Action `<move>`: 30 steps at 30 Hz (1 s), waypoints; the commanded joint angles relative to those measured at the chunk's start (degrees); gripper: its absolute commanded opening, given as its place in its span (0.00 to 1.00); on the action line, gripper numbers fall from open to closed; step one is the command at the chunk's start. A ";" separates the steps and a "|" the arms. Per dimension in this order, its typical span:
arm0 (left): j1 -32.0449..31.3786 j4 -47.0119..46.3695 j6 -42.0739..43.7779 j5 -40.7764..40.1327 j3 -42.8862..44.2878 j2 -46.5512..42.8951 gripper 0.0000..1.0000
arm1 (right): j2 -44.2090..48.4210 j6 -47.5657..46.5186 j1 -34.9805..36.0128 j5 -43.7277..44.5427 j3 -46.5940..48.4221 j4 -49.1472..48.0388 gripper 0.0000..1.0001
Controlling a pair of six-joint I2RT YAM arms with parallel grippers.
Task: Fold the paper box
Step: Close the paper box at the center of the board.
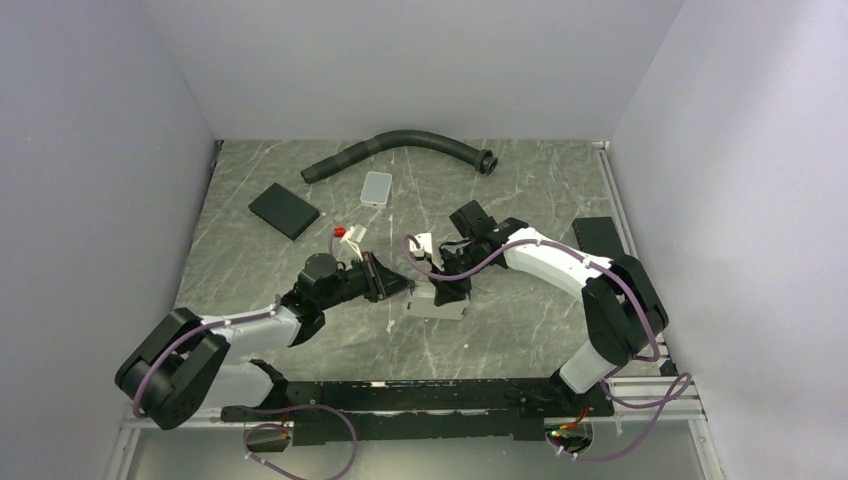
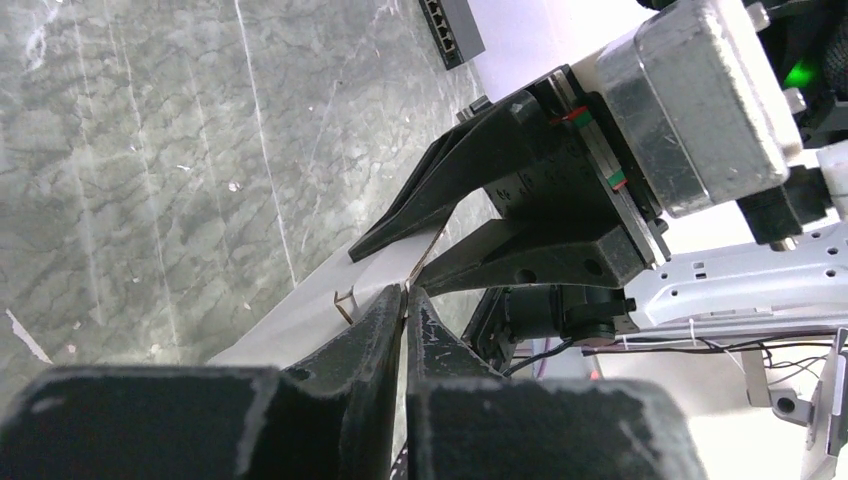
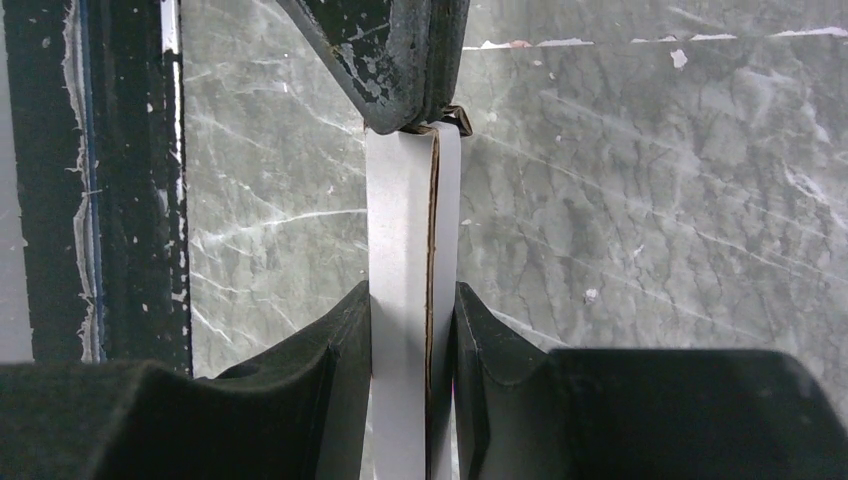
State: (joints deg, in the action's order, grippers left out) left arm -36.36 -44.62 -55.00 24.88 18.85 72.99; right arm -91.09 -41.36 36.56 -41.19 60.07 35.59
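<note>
Right wrist view shows the paper box (image 3: 400,230) best: it is a white box seen edge-on, with a brown cut edge running down it. The right end effector (image 3: 410,305) has one finger on each side of the box and squeezes it, so it is clamped on the box. At the far end of the box, the left end effector (image 3: 412,105) has its two fingers pressed together on a little tab of the same box. From above, the box sits near the middle of the worktop (image 1: 520,190), a bit toward the arms, right where the two end effectors meet. Its lower part looks to rest on the worktop. I think both arms hold it this way so one can stop the box slipping while the other bends or tucks a flap. Thin card is floppy and slides if only one side is held. The fold looks partly done, but I cannot tell how many flaps are left. Farther back lie a small light grey tile (image 1: 377,187), a flat black pad (image 1: 284,210) and a bent black hose (image 1: 400,145), all well apart from the box. A tiny red and white thing (image 1: 345,235) sits on the left arm's wrist. The worktop is dark grey with pale streaks like stone. Plain white walls (image 1: 400,60) stand on three sides.
</note>
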 commanded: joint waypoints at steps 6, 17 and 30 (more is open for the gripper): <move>-0.72 7.39 4.63 -0.74 -0.91 -6.78 0.12 | 1.31 -1.52 0.18 -3.55 2.00 -2.49 0.04; -0.73 -4.96 -0.21 2.92 -1.00 2.31 0.11 | 1.98 -1.49 1.37 -0.63 0.59 -4.62 0.04; -0.72 6.28 4.13 -1.18 -1.03 -2.00 0.10 | 1.45 -2.58 2.60 3.75 -0.23 -5.62 0.04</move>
State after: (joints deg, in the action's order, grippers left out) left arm -36.73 -42.06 -53.69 24.99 17.93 73.45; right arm -91.05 -42.39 38.24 -37.43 59.70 34.33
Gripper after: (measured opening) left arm 0.102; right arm 0.337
